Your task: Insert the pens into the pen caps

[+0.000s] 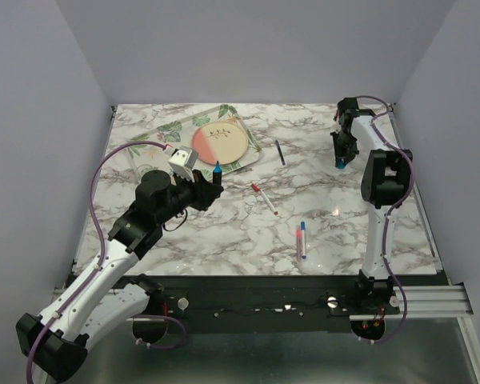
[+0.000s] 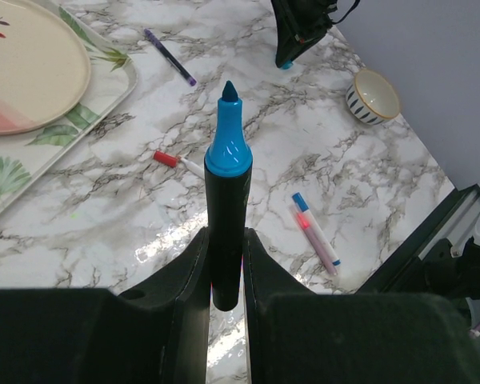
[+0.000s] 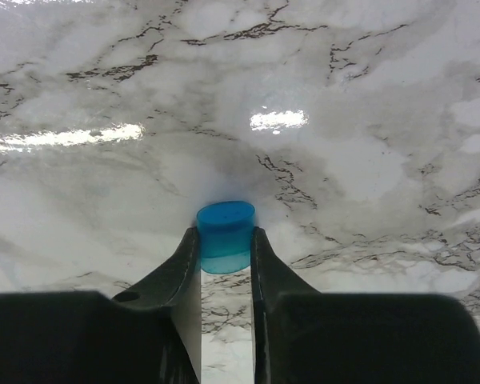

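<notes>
Over the left half of the marble table (image 1: 328,232), the left gripper (image 2: 226,244) clamps a dark marker (image 2: 227,172) upright, blue tip up. Far right, the right gripper (image 3: 226,240) pinches a blue cap (image 3: 225,218) close over the marble; whether it touches the surface is unclear. Between the arms lie a navy pen (image 1: 280,152), a red-tipped pen (image 1: 265,198), a pink pen and a white pen with blue ends.

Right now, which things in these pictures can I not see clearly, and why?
Left wrist view: one end of the red-tipped pen, hidden behind the marker.
Right wrist view: underside of the blue cap, hidden by its own body and the right end effector.
Top view: the bowl, hidden behind the right arm.
</notes>
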Tool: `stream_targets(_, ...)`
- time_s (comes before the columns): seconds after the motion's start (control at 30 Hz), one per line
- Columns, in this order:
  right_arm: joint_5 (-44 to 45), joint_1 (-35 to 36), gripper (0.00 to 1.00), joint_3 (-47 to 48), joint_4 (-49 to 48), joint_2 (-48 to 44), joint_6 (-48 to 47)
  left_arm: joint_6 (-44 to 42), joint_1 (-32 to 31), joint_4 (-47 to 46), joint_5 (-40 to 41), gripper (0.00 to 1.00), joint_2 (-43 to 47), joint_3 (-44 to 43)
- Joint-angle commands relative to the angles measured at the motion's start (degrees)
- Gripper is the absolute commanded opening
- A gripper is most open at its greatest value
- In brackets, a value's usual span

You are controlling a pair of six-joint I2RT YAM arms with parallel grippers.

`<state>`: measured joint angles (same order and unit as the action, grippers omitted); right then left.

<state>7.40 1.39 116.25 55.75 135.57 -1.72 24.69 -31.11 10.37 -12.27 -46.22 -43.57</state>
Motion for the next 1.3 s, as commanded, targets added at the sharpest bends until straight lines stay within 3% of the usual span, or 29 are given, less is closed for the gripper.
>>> stream_targets(0.0,-2.38,0.11,0.14,-1.90,2.00,-1.18,-1.45,0.01,0.35,-1.50,-3.01,0.00,-0.09,0.24)
stream_targets(0.23,-8.87,0.81,0.01,-7.94,-2.37,-13.29,5.13,1.50,0.26,-0.88,-7.93,0.00,-8.26,-5.71)
stream_targets(0.43,-24.69,4.48,0.01,-31.41,-20.02,-34.09,14.36,1.86,-2.98,0.18,-8.12,0.00,-15.92,-12.05)
stream_targets(0.57,-28.05,11.34,0.01,-41.87,-29.71,-46.25,24.70,1.68,-6.41,0.44,-4.79,0.00,-18.91,-13.47)
stream_targets(0.77,-22.87,22.94,0.01,-48.66,-42.99,-60.05,38.00,2.21,-12.64,-0.61,1.54,0.00,-21.99,-14.09)
stream_targets(0.93,-14.26,31.20,0.01,-45.93,-42.56,-62.17,39.51,3.26,-15.20,-2.63,4.97,0.00,-22.43,-13.64)
stream_targets(1.27,-11.18,34.12,0.01,-46.90,-43.36,-64.46,39.86,2.38,-15.73,-3.43,5.77,0.00,-22.25,-13.91)
